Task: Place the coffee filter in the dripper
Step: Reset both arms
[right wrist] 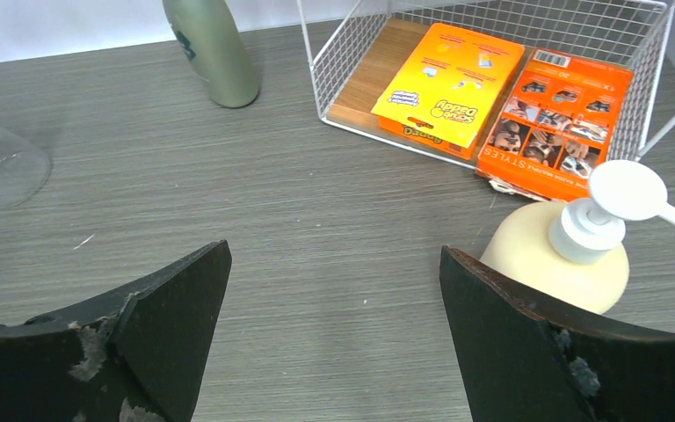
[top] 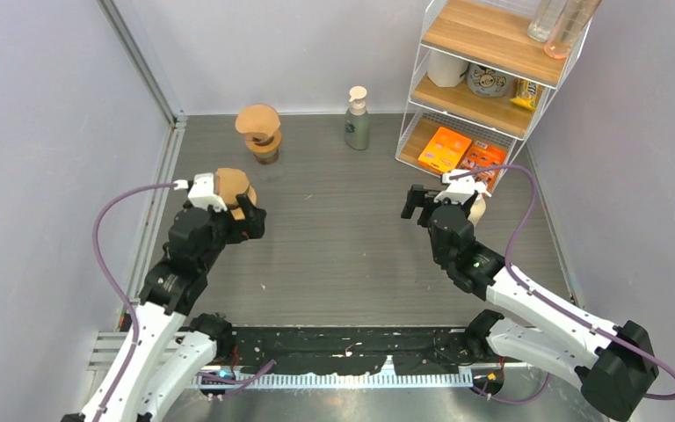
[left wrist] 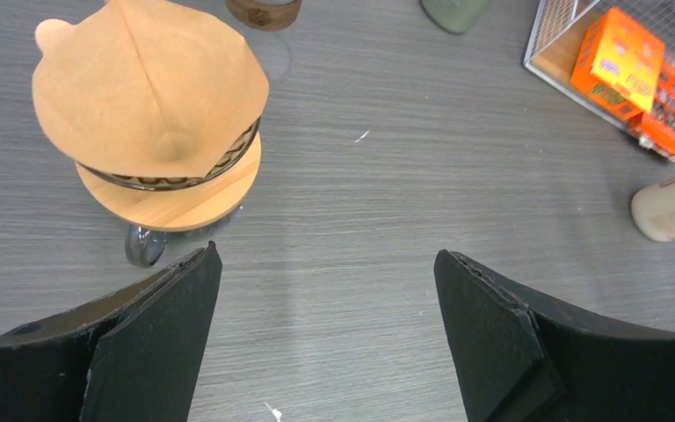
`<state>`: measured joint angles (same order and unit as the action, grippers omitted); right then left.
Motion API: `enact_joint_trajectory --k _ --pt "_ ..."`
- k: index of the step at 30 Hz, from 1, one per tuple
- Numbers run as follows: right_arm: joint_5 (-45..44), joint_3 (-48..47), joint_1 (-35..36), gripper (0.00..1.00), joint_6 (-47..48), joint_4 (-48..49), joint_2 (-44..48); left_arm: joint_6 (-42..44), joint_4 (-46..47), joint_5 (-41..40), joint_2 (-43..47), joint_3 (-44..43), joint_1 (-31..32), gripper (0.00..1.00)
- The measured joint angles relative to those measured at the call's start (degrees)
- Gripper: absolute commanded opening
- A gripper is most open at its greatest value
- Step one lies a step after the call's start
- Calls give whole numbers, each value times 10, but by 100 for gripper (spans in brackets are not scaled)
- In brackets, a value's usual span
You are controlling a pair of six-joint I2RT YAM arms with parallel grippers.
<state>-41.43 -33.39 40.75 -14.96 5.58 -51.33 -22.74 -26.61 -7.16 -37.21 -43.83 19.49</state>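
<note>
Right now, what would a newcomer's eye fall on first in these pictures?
The brown coffee filter, sitting in the dripper at the left, just ahead of the open left gripper. Then the bright orange boxes in the wire shelf at the back right.

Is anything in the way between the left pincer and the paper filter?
No, nothing visible stands between them. The coffee filter already sits in the dripper, and the left pincer is open and empty just in front of it.
</note>
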Motion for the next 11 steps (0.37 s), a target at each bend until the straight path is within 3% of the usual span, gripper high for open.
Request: enact_joint_trajectory --k 5,11 --pt "-14 7 0 95 5 2 6 -12 -2 -19 69 29 0 100" --pt "-15 26 0 95 9 17 15 -12 -4 -38 80 30 0 100"
